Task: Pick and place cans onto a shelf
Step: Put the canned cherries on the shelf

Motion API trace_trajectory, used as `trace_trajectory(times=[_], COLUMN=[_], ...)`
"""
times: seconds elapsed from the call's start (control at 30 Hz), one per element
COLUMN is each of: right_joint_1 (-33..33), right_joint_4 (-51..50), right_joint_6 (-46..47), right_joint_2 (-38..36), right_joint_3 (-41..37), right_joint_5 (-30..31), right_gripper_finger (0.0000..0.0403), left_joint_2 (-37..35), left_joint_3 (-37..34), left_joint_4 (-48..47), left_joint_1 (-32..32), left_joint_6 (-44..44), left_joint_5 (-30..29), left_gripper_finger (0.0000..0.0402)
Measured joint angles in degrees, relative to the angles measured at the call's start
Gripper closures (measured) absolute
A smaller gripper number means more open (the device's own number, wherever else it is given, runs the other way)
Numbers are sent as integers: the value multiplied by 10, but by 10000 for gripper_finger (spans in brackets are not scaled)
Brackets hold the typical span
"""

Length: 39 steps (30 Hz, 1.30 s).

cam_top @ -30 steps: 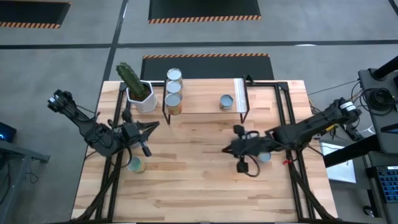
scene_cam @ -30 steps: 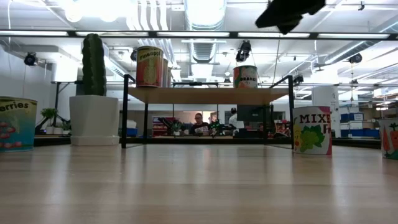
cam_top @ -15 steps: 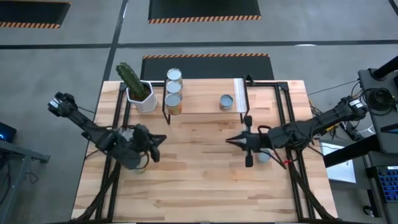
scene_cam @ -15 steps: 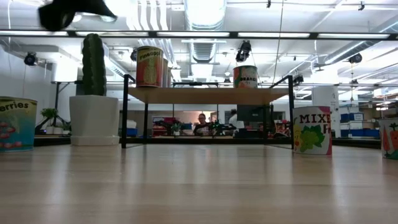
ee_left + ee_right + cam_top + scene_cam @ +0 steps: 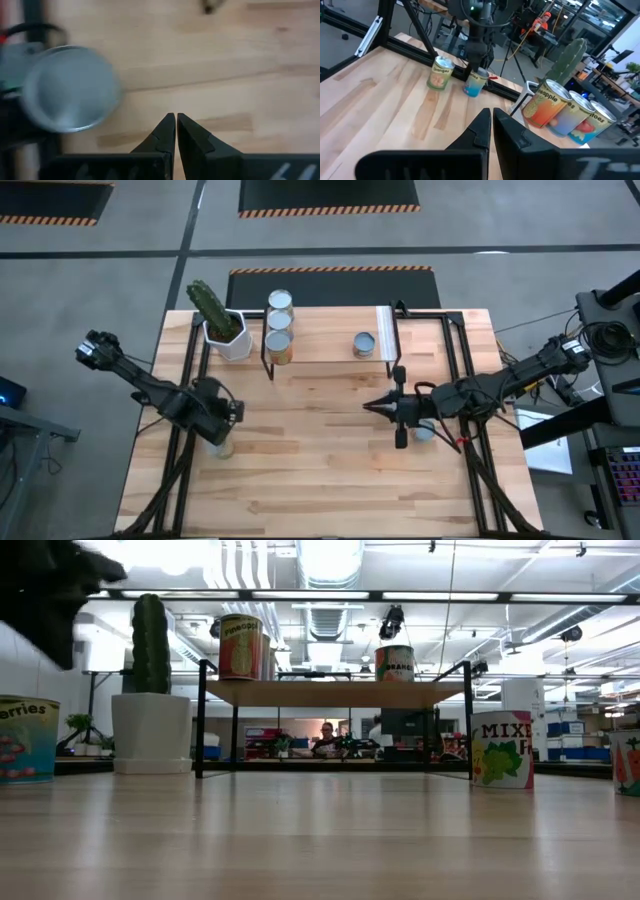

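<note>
Hovering my left gripper (image 5: 176, 122) above the table (image 5: 320, 480) with its fingers pressed together and nothing between them, I judge that I am in the approach to the next pick. Straight below the wrist camera the fingertips point down at bare wood, and the can (image 5: 67, 89) I want stands just beside them, apart from the tips, showing its shiny round top. From above, that can (image 5: 221, 447) peeks out from under the left gripper (image 5: 215, 412), at the table's left edge and well apart from the shelf (image 5: 325, 345).

Before I can take it, I reckon the fingers have to spread wide enough to straddle the tin, and the wrist has to shift sideways until the can sits between them; only then should I drop. Coming down closed as I am would just knock the lid.

My right gripper (image 5: 492, 119) is also closed and empty, waiting above the table in front of the shelf's white-strip end. Another can (image 5: 426, 431) sits right beside that arm.

On the shelf, two cans (image 5: 279, 327) stand together at the end nearest the cactus pot (image 5: 224, 330), and a third can (image 5: 364, 343) stands near the white strip.
</note>
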Motion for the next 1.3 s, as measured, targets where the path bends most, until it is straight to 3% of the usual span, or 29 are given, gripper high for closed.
trace_trajectory(times=[0.6,1.3], right_joint_1=[-1,-1], right_joint_4=[-1,-18], right_joint_6=[-42,-36], right_joint_2=[-3,-10], right_joint_3=[0,0], right_joint_5=[2,3], right_gripper_finger=[394,394], left_joint_2=[9,115], left_joint_3=[-7,-40], left_joint_4=[-119,-88], left_joint_1=[40,40], left_joint_6=[-86,-90], left_joint_5=[5,10], left_gripper_finger=[402,402])
